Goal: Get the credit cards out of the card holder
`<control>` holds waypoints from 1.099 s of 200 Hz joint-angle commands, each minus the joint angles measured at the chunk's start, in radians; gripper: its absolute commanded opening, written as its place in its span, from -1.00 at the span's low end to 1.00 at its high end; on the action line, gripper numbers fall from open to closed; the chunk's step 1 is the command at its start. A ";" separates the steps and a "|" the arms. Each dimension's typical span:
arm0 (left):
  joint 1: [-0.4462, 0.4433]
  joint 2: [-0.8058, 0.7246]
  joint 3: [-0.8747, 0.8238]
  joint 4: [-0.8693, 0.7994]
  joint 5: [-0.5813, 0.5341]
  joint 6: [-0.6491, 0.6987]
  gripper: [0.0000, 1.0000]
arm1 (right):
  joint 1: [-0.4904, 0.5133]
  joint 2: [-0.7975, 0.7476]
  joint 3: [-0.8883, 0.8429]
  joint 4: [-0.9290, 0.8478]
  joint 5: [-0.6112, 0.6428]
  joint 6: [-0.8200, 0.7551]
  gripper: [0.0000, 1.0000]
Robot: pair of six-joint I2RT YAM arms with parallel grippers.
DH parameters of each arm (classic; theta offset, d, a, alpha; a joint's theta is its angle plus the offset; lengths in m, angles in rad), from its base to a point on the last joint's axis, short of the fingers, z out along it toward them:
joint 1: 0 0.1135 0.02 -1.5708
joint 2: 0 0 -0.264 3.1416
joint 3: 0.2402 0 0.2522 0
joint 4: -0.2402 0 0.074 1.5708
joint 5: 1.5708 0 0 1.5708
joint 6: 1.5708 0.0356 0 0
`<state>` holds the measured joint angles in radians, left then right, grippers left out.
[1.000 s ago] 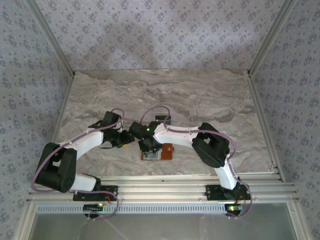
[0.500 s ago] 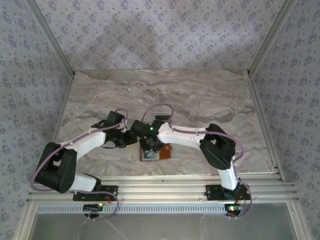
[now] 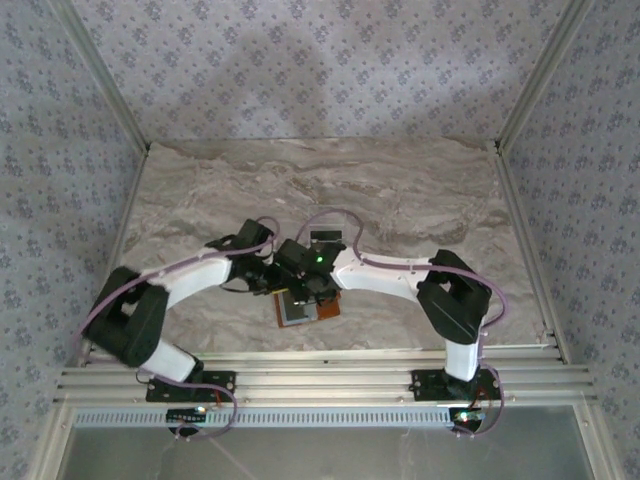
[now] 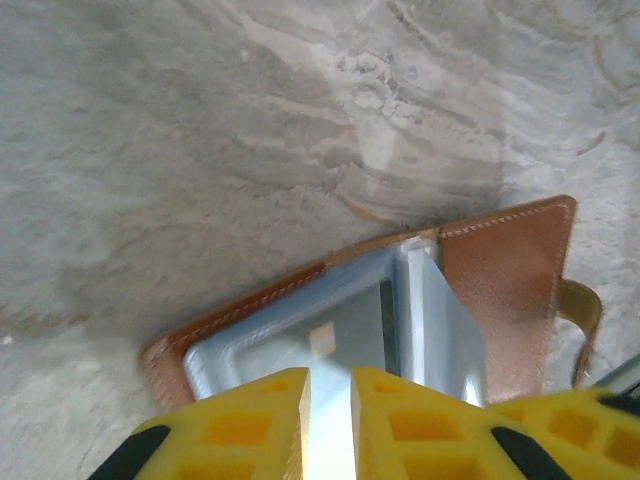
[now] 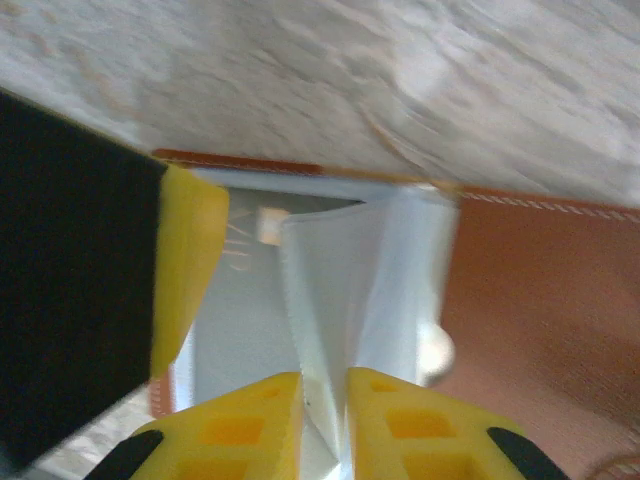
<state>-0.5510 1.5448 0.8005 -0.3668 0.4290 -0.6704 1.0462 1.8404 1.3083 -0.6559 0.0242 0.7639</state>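
Right wrist: right gripper [image 5: 322, 420] pinches the stitched leather card holder [image 5: 540, 300] by its grey-blue flap [image 5: 350, 290].

Two grippers, the left gripper [image 4: 330, 415] and the right gripper [image 5: 323, 425]; one card holder [image 4: 500, 290]; one table [image 3: 400, 200]; the credit cards are too hidden to count.

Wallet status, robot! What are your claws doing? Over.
Right claw pinching pale grey flap inside open orange-brown leather wallet. Left claw nearly shut beside it, grip unclear. Claws crowding each other.
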 commanded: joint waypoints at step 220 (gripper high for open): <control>-0.020 -0.039 0.109 -0.211 -0.128 0.067 -0.61 | -0.131 -0.233 -0.204 0.188 -0.210 -0.084 -0.23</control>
<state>-0.5697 1.5623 0.9073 -0.5125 0.3412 -0.6022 0.9375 1.5902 1.1320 -0.6334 -0.0010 0.7116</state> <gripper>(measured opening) 0.196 0.392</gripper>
